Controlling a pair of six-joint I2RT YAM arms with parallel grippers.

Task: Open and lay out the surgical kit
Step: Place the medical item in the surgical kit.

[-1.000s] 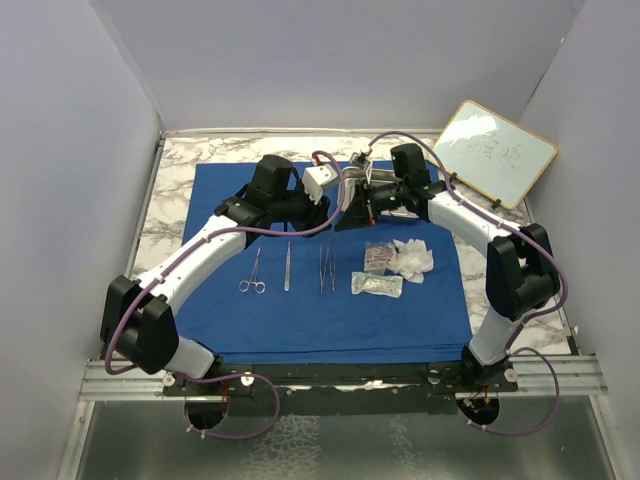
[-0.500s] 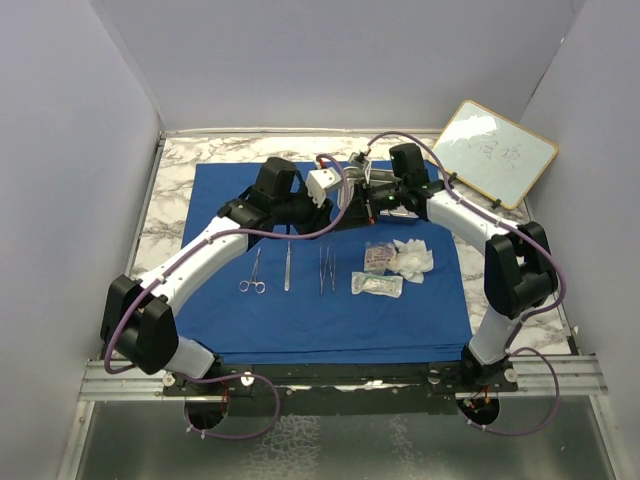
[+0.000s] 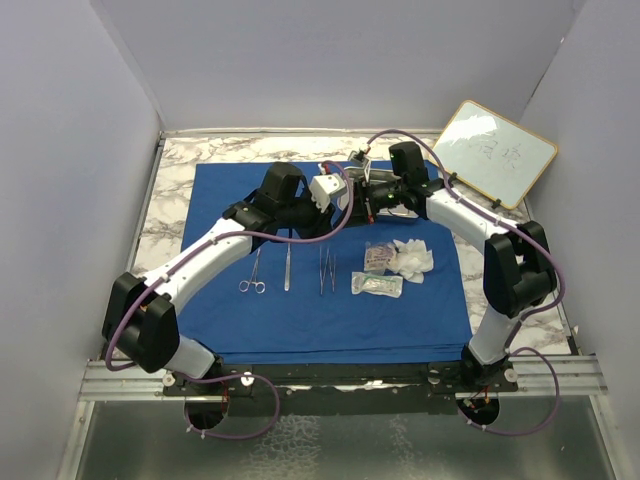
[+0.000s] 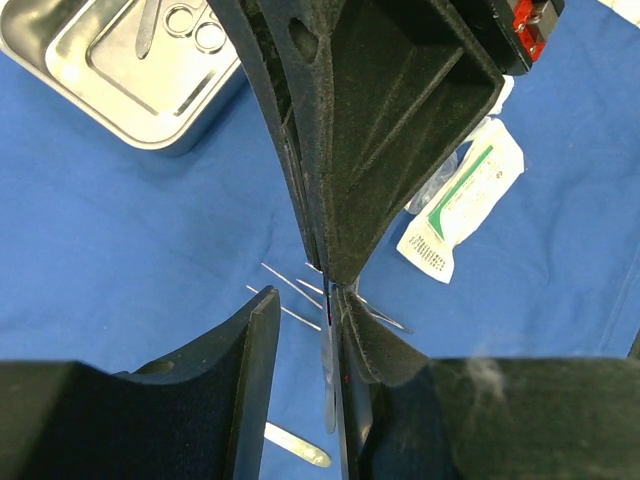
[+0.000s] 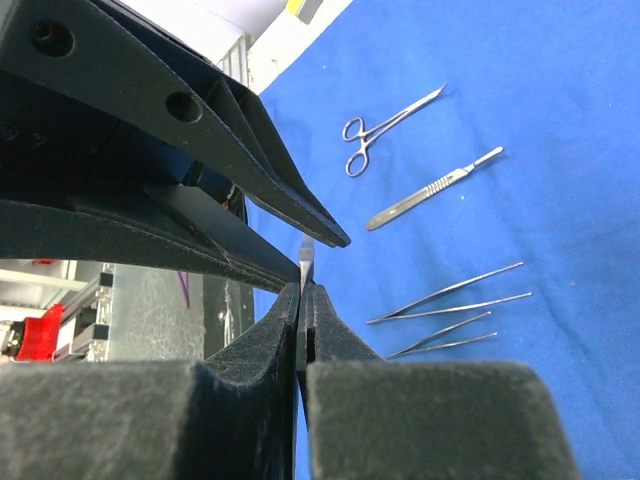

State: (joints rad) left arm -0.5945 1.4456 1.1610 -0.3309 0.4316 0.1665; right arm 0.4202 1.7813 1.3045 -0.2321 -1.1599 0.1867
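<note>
Lying flat and fully unfolded, the royal-blue cloth (image 3: 320, 320) covers the middle of the marble-patterned table (image 3: 165, 210). On it sits a row of bright steel tools: ring-handled forceps (image 3: 252, 273) at 9 o'clock, then a scalpel (image 3: 287, 268), then two pairs of tweezers (image 3: 326, 270). Toward 3 o'clock come two clear packets (image 3: 377, 285), with crumpled white gauze (image 3: 412, 258) just beside them. The tools' long axes run along the 12-to-6 line, and the forceps' rings are at the 6 o'clock end. The nearer packet lies crosswise, from 9 to 3.

A shallow steel tray (image 4: 110, 70) rests on the cloth at 11 o'clock in the left wrist view, with one ring-handled tool inside.

Both arms meet above the cloth at 12 o'clock of the row. The right gripper (image 5: 303, 290) has its fingers pressed together on a thin steel instrument (image 5: 305, 258), whose tip stands out toward 12 o'clock in that view. I cannot tell which kind of tool it is. The left gripper (image 4: 305, 305) has its fingers parted, one on each side of that instrument, which runs close along one finger.

Plain pale walls (image 3: 300, 60) enclose the table. A wood-framed whiteboard (image 3: 495, 152) sits tilted in the 2 o'clock corner, and a metal rail (image 3: 340, 375) runs along the 6 o'clock edge.
</note>
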